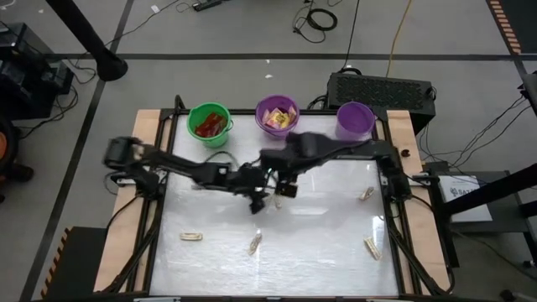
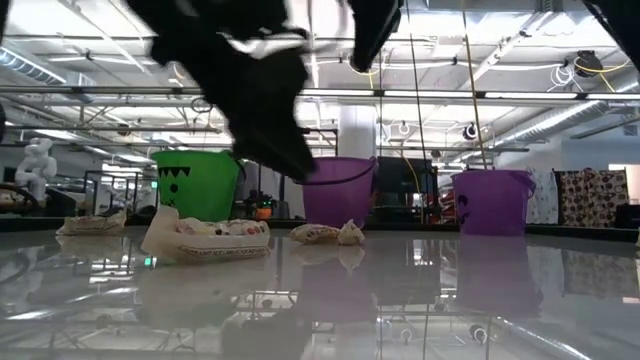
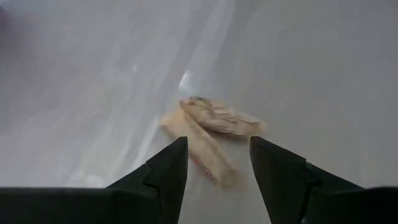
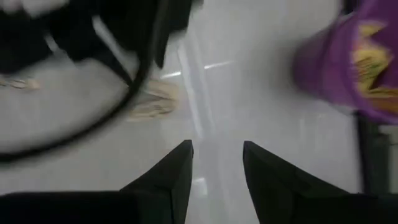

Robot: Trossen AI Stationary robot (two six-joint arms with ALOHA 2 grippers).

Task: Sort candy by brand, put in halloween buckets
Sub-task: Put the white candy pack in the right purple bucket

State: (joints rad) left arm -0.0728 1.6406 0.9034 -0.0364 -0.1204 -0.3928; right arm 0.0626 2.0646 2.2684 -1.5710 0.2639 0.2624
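My left end effector [image 1: 256, 201] hangs low over the middle of the worktop [image 1: 319, 243] with its fingers [image 3: 168, 168] spread and nothing between them. Just ahead of the tips lie two tan candies [image 3: 214, 134], one crossed over the other, so I judge I am lined up to take one of them. More tan pieces rest apart from it: one [image 1: 191, 236] in front and to its left toward the front edge, one [image 1: 254, 243] just in front of it, and two on the far right, [image 1: 367, 194] and [image 1: 371, 247].

The green bucket [image 1: 210, 124] stands beyond my left end effector at the back edge and holds red packets [image 1: 211, 126]. The deep purple bucket [image 1: 277, 116] sits behind both end effectors and carries yellow packets [image 1: 279, 117]. My right end effector [image 1: 285, 186] hovers just beside the left one, fingers [image 4: 171, 171] parted and gripping nothing, likely waiting its turn. The lavender bucket [image 1: 355, 120] lies past it to the right; I cannot see anything inside, which suggests the tan pieces belong there.

The worktop is white and glossy, mirroring buckets and ceiling lights in the low view. Around it is a grey floor with cables [image 1: 319, 17], a dark case [image 1: 382, 88] behind the buckets, and an open hall with bright overhead lamps.
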